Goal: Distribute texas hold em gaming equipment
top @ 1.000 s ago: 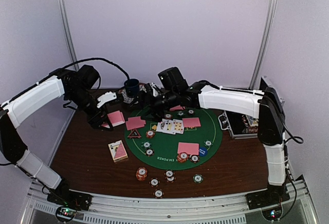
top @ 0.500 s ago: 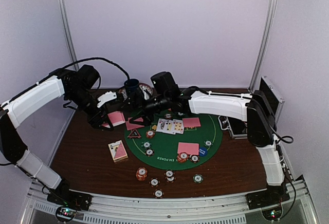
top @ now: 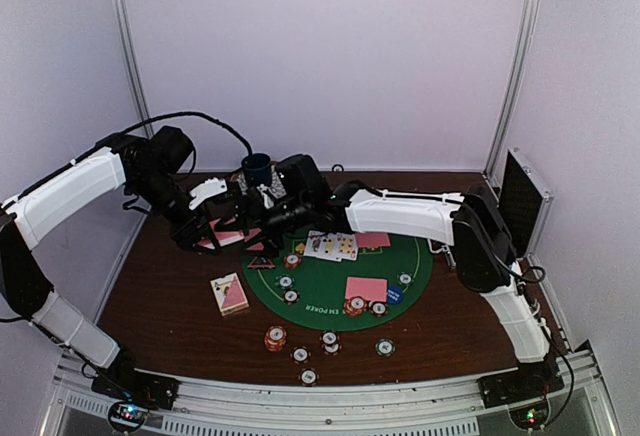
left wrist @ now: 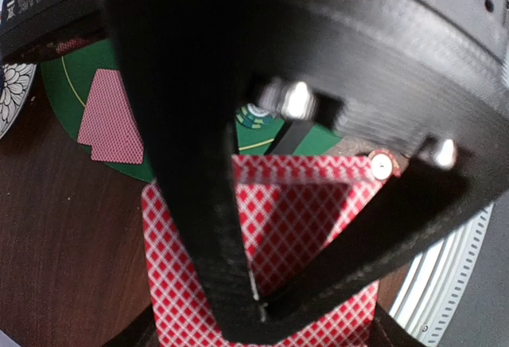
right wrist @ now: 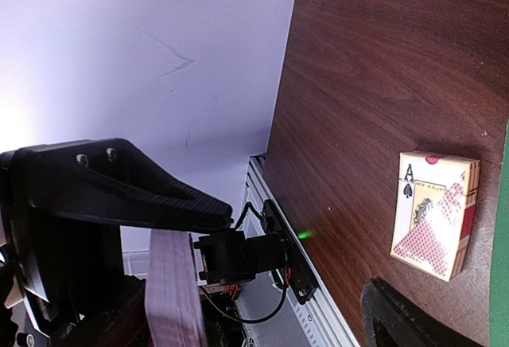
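Partly done, by look of it.
- Laid on green mat (top: 415,261), centre of frame: face-up cards (top: 332,246), face-down pink cards (top: 366,288), rim chips (top: 285,282), triangle (top: 262,261) at mat's left edge.
- Loose chips (top: 275,337) at lower centre, on bench (top: 160,296).
- Left to do: deck (left wrist: 302,212) of pink-backed cards undealt, clamped in left claw (top: 200,236), left of mat, above bench.
- Right claw (top: 248,222) spread wide, just beside deck; contact unclear.
- Probably more dealing for left-side seats.

L gripper (left wrist: 256,312) clamped on pink-backed cards (left wrist: 296,218); loose cards (left wrist: 111,120) on green mat (left wrist: 60,96) behind
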Controlling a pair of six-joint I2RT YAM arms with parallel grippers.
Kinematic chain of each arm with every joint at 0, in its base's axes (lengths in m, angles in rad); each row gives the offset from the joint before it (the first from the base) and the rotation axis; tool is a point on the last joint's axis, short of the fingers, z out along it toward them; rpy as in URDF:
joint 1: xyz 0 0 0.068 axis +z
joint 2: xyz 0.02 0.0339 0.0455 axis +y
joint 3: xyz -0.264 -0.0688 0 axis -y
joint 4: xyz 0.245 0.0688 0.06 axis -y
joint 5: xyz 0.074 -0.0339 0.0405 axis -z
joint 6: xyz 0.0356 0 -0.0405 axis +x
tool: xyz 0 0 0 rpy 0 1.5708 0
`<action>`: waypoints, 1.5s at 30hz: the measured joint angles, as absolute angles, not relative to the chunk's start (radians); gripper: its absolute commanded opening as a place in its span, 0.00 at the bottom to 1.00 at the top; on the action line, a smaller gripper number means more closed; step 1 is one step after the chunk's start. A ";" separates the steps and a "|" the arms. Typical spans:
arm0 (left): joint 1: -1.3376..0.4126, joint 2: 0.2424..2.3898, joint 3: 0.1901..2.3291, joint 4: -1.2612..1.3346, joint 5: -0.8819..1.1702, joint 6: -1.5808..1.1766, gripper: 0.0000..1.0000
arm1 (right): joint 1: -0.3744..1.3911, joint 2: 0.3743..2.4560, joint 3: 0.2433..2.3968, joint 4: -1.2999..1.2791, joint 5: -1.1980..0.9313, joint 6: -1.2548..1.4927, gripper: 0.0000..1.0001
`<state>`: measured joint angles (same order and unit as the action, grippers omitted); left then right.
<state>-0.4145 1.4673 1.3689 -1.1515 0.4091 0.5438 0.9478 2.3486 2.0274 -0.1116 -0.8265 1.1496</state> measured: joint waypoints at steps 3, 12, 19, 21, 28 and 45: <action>-0.414 1.467 1.369 -1.153 0.408 0.544 0.00 | 0.944 2.355 2.027 -0.108 -0.835 1.156 0.85; -0.418 1.466 1.369 -1.156 0.399 0.544 0.00 | 0.914 2.307 1.922 -0.028 -0.857 1.156 0.73; -0.418 1.466 1.369 -1.154 0.399 0.544 0.00 | 0.889 2.250 1.838 0.021 -0.865 1.168 0.57; -0.418 1.466 1.369 -1.155 0.399 0.544 0.00 | 0.889 2.242 1.832 0.033 -0.866 1.181 0.49; -0.418 1.463 1.369 -1.153 0.399 0.544 0.00 | 0.888 2.216 1.822 0.056 -0.872 1.214 0.26; -0.418 1.463 1.341 -1.152 0.355 0.558 0.00 | 0.809 2.098 1.631 0.105 -0.902 1.249 0.00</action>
<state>-0.4183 1.4631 1.3411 -1.1519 0.3550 0.5575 0.8089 2.0975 1.6314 0.1055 -0.9016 1.2491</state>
